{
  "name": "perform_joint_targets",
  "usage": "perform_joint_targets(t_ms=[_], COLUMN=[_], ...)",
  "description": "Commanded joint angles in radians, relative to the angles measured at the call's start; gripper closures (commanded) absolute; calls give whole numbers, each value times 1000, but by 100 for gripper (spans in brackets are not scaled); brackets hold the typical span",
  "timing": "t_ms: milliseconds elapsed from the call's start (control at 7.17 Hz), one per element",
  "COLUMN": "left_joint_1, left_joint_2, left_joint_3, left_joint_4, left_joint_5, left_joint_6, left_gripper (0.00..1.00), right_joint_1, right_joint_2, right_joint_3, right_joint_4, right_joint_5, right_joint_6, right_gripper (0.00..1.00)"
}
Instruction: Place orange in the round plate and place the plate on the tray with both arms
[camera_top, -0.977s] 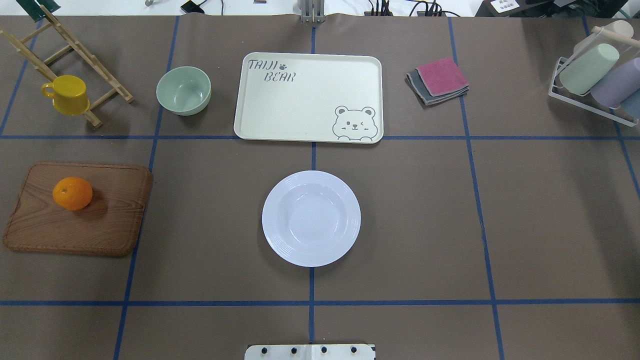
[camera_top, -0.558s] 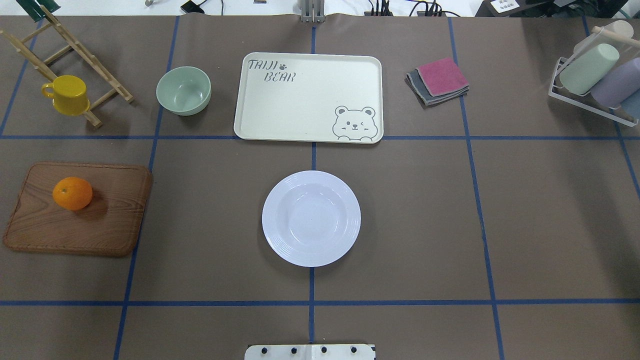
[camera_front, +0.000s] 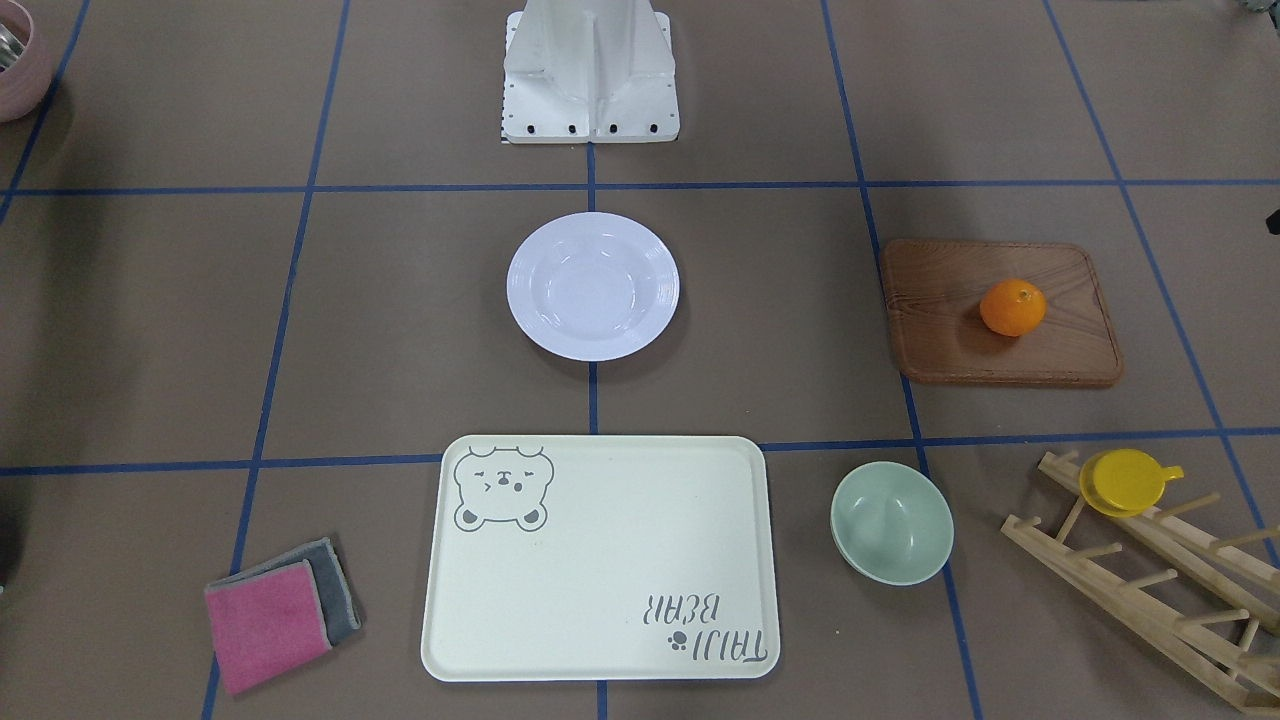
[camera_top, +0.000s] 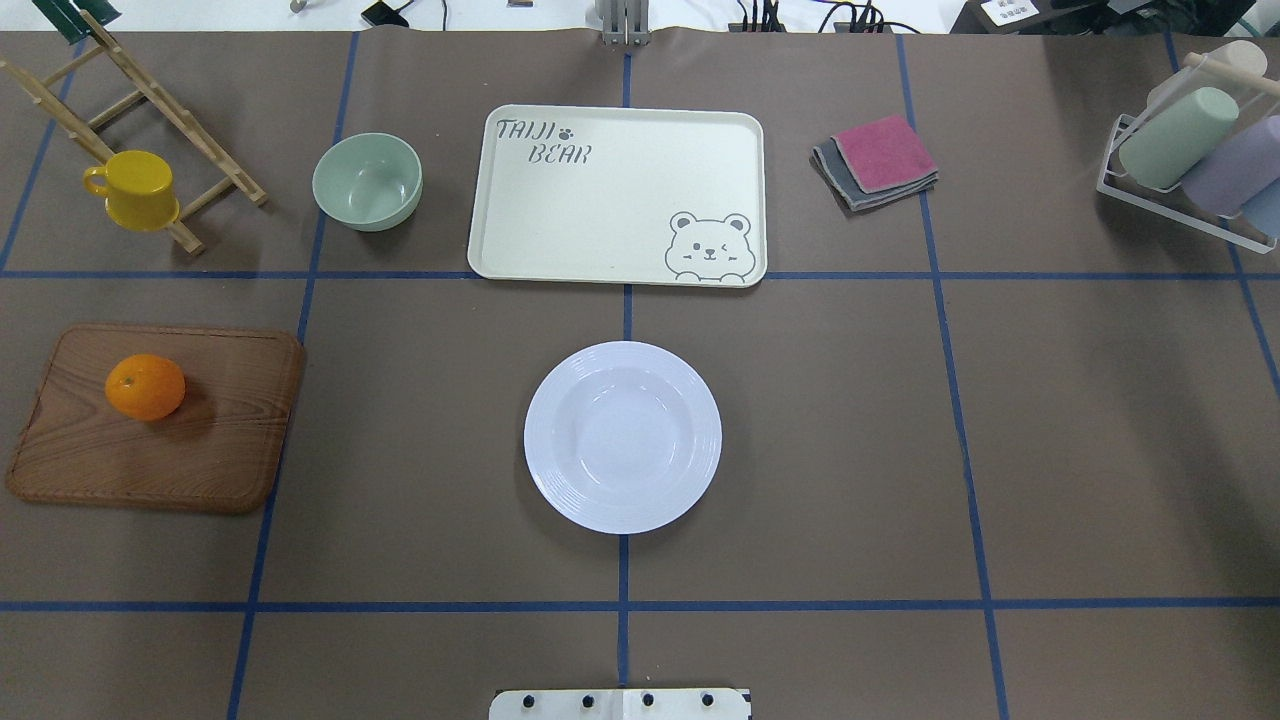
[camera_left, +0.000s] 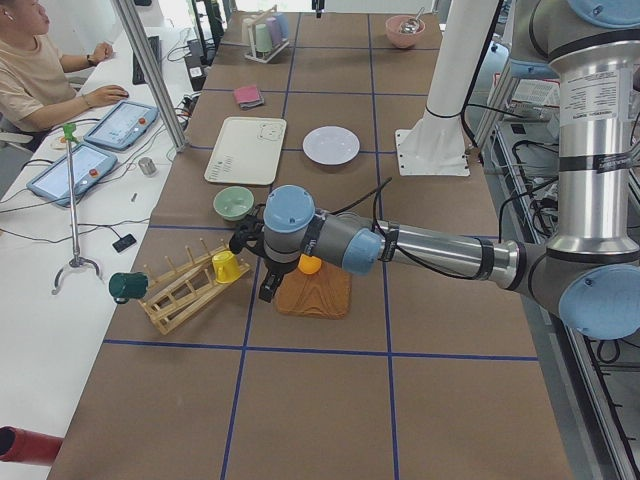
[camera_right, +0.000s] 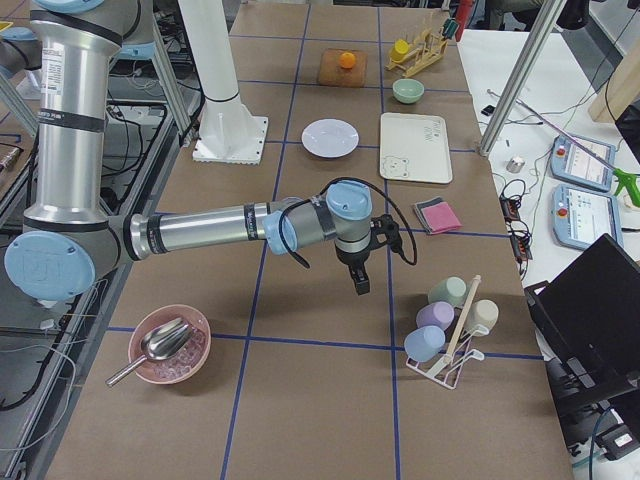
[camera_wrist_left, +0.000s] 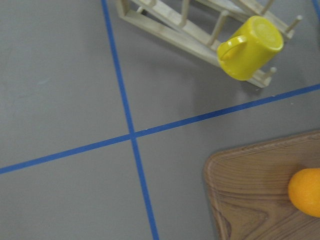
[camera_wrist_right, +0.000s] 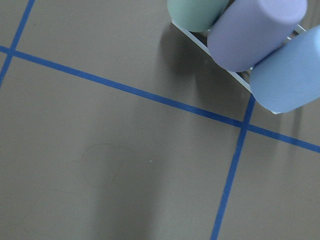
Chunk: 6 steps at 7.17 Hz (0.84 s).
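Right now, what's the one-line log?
orange: on wooden board | tray: empty | round plate: empty, off tray | left gripper: near orange

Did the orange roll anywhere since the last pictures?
No. The orange sits at the same spot on the wooden board, near its middle, as before.

The round plate looks glossy; the tray matt, probably plastic; the wooden board at nine o'clock shows grain.
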Motion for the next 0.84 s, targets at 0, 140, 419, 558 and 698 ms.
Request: perform_joint_targets(t_ms=[0, 140, 419, 558, 698], left_joint_1=[137, 252, 411, 458, 504], left_joint_2=[-4, -1, -1, 2, 2], left_joint_3=[-6, -6, -4, -4, -4], left_joint_4=[-192, -246, -248, -248, -250], left_joint_5=[62, 177, 262, 267, 293], left_joint_6=[-204, -308, -392, -435, -498], left_gripper=[0, 0, 0, 0, 0], right_joint_1=[-7, -6, -7, -7, -7], right_joint_2=[-11, -20, -25, -23, -23], right_joint_3=[0, 0, 0, -2, -2], right_joint_4=[9, 9, 9, 9, 9], right_joint_5=[-7, -9, -9, -9, -9], right_joint_6=[3, 1, 1, 1, 1], right_gripper=[0, 0, 0, 0, 0])
